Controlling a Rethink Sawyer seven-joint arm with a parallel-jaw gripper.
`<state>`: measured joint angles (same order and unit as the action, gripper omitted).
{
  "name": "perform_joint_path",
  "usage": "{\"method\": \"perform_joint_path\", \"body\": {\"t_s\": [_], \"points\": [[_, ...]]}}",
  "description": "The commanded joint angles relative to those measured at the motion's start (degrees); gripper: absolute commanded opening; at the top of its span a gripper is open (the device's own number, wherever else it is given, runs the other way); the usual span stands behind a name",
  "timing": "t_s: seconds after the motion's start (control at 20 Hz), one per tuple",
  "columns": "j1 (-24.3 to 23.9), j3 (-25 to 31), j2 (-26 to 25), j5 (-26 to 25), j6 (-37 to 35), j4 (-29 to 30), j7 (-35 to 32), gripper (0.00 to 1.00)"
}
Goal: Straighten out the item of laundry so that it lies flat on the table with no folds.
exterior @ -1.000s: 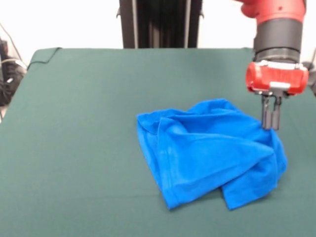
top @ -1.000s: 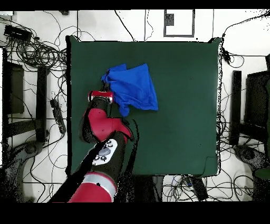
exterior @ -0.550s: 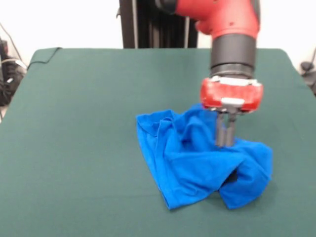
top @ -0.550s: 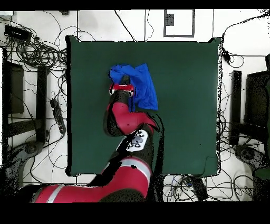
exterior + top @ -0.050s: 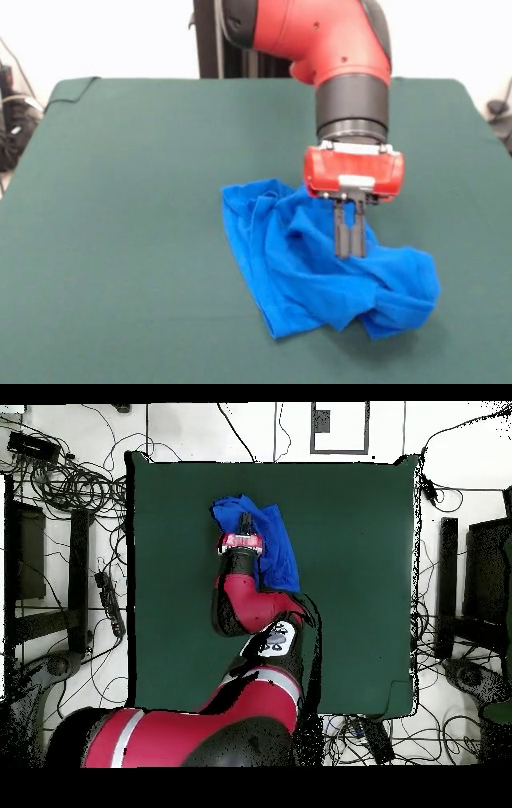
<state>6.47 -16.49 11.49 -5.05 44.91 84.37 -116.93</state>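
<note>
Blue cloth is what we see first: a bright blue T-shirt [image 5: 320,268] lies crumpled on the green table [image 5: 128,208], right of the middle in the front view and towards the near edge. It is bunched rather than flat. We see deep folds running across it, a hem or sleeve edge doubled over along its left side, and a rolled lump at its right end, with a dark hollow under the cloth near the bottom. The shirt takes up only a small part of the table, and green cloth shows all round it. Above it we see the red and black arm [image 5: 336,48] coming down, with the red wrist block just over the shirt's far edge. The gripper [image 5: 349,240] points at a slant down into the middle of the heap; its two dark fingers [image 5: 342,232] stand close together with hardly any gap, and their tips meet the fabric, which rises in a ridge towards them, so we take them to be pinched on the shirt. From overhead we see the shirt [image 5: 275,549] in the upper left part of the table [image 5: 350,584], the arm reaching up from the bottom, and the gripper [image 5: 242,543] on the shirt's left side. Cables lie on the floor all round the table.
</note>
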Motion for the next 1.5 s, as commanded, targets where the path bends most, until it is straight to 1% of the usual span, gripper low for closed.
{"method": "perform_joint_path", "body": {"t_s": [0.05, 0.15, 0.25, 0.3, 0.35, 0.4, 0.5, 0.7, 0.75, 0.85, 0.9, 0.95, 1.0, 1.05, 1.1, 1.15, 1.25, 1.3, 1.35, 1.45, 1.5], "points": [[3.2, 2.5, -4.2, 3.7, 3.6, -3.7, -1.1, 0.0], [2.8, 3.3, -3.5, 3.1, 0.4, -3.3, -3.1, 0.0], [-1.0, 10.0, -1.2, -1.7, -8.2, -1.6, -10.8, 0.0], [-1.6, 11.7, -0.8, -2.1, -9.9, -1.0, -12.1, 0.0], [-1.7, 12.2, -0.6, -2.0, -11.0, -0.8, -11.9, 0.0], [-2.6, 14.1, 0.2, -3.2, -14.0, -0.5, -12.3, 0.0], [-3.9, 16.4, 0.9, -4.7, -16.8, -0.4, -12.4, 0.0], [-6.4, 20.5, 1.2, -6.0, -20.9, -0.3, -11.5, 0.0], [-6.1, 21.2, 1.3, -5.2, -21.9, -0.3, -11.1, 0.0], [-8.4, 25.2, 1.8, -5.8, -26.1, 1.0, -11.4, 0.0], [-11.0, 28.9, 2.0, -5.2, -30.8, 2.6, -11.8, 0.0], [-10.8, 29.0, 2.2, -3.1, -31.5, 4.0, -12.6, 0.0], [-12.4, 31.5, 2.5, -0.7, -36.6, 5.7, -13.0, 0.0], [-12.5, 31.9, 2.6, 0.8, -38.1, 7.0, -13.4, 0.0], [-14.4, 34.4, 2.4, 2.4, -42.2, 9.3, -13.9, 0.0], [-15.1, 35.4, 2.3, 3.9, -44.7, 10.1, -13.9, 0.0], [-17.1, 37.9, 1.6, 7.8, -53.4, 11.9, -13.5, 0.0], [-15.7, 36.1, 2.1, 10.8, -58.3, 11.7, -13.5, 0.0], [-15.5, 35.8, 2.1, 12.1, -60.3, 12.1, -13.0, 0.0], [-14.4, 34.1, 2.0, 15.6, -67.7, 11.7, -12.7, 0.0], [-13.5, 32.8, 1.7, 17.9, -72.8, 11.0, -13.5, 0.0]]}}
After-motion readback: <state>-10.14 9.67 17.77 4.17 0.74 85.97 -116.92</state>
